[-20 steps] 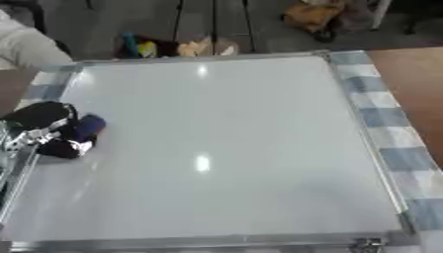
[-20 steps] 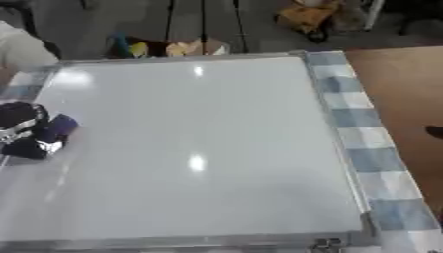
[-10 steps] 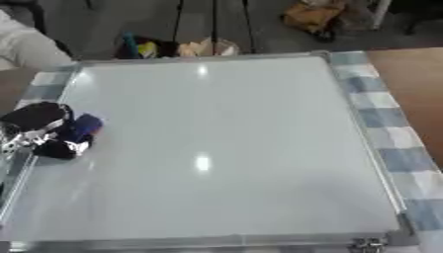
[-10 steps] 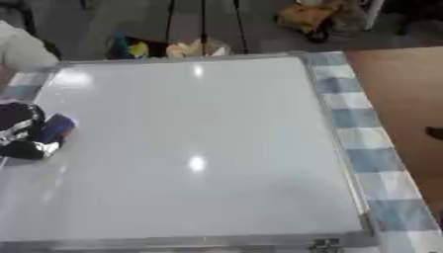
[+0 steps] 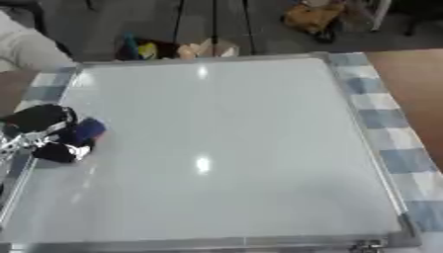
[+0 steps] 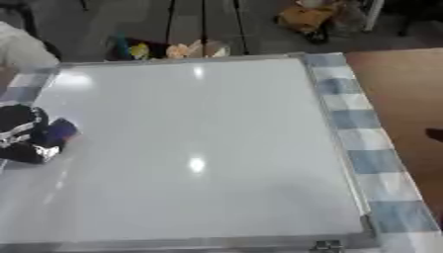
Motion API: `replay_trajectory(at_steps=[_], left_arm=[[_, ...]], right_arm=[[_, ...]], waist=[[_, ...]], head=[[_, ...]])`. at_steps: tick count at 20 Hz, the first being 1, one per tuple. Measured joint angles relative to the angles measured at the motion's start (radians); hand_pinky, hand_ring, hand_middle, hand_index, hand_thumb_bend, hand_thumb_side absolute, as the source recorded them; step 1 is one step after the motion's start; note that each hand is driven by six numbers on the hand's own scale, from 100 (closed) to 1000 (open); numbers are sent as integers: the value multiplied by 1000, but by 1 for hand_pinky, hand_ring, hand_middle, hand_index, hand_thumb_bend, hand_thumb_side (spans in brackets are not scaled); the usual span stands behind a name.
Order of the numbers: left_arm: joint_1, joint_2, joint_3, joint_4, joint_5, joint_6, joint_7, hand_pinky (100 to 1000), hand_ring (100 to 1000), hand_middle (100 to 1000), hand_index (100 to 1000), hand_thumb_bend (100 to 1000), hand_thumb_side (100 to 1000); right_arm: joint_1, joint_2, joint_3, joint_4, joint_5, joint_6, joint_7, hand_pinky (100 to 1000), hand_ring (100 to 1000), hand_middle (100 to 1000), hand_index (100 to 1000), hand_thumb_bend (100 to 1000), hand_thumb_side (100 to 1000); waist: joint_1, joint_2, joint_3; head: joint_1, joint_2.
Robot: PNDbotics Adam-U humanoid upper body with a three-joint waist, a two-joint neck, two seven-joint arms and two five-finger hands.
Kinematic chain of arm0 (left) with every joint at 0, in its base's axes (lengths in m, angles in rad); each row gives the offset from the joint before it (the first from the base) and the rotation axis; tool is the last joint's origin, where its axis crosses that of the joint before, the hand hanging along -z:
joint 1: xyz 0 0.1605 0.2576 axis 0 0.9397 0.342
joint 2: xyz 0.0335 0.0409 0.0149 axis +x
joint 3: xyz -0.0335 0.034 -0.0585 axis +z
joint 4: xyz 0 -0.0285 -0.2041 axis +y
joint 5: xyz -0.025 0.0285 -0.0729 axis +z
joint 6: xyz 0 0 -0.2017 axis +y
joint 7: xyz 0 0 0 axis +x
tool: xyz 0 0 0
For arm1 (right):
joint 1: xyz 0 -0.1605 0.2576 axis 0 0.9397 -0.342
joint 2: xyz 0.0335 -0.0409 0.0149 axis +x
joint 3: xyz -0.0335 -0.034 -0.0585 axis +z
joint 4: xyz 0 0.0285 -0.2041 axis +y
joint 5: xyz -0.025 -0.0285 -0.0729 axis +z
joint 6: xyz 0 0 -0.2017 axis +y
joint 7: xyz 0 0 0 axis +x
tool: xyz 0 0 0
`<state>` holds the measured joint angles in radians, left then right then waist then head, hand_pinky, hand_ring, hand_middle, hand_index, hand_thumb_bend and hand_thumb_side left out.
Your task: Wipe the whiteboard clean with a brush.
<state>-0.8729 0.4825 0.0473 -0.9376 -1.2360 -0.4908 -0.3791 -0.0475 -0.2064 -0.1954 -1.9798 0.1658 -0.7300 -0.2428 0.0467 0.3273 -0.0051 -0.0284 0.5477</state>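
A large whiteboard (image 5: 216, 143) with a silver frame lies flat and fills most of both views; its surface shows only light glare, no marks that I can see. My left hand (image 5: 43, 131) is at the board's left edge, its black fingers curled round a dark blue brush (image 5: 85, 132) that rests on the board. At the right edge of the right eye view a small dark tip of my right hand (image 6: 435, 134) shows over the brown table; I cannot make out its fingers.
A blue and white checked cloth (image 5: 389, 123) lies under the board along its right side, on a brown table (image 6: 398, 84). Beyond the far edge are tripod legs, a yellow bag and small coloured items on the floor. A pale sleeve (image 5: 26, 47) shows at far left.
My left hand with the brush has barely moved at the board's left edge. The right hand's tip has stayed put.
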Motion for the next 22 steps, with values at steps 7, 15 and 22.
replay_trajectory(at_steps=[7, 15, 22], left_arm=[[1, -18, -16, -31, 18, -26, -37, 327, 488, 330, 472, 100, 640], [2, -53, -46, -79, 21, -56, -66, 332, 491, 331, 471, 100, 635], [6, -83, -81, -120, 4, -90, -70, 335, 493, 333, 474, 100, 632]], right_arm=[[-2, 0, 0, 0, 0, 1, 1, 716, 856, 626, 814, 100, 811], [-5, 0, 0, 0, -1, 1, 1, 717, 856, 626, 813, 100, 811], [-5, -1, 0, 0, -2, 0, 0, 716, 856, 625, 813, 100, 810]], waist=[[0, 0, 0], [0, 0, -1], [0, 0, 0]], head=[[0, 0], [1, 0], [5, -5]])
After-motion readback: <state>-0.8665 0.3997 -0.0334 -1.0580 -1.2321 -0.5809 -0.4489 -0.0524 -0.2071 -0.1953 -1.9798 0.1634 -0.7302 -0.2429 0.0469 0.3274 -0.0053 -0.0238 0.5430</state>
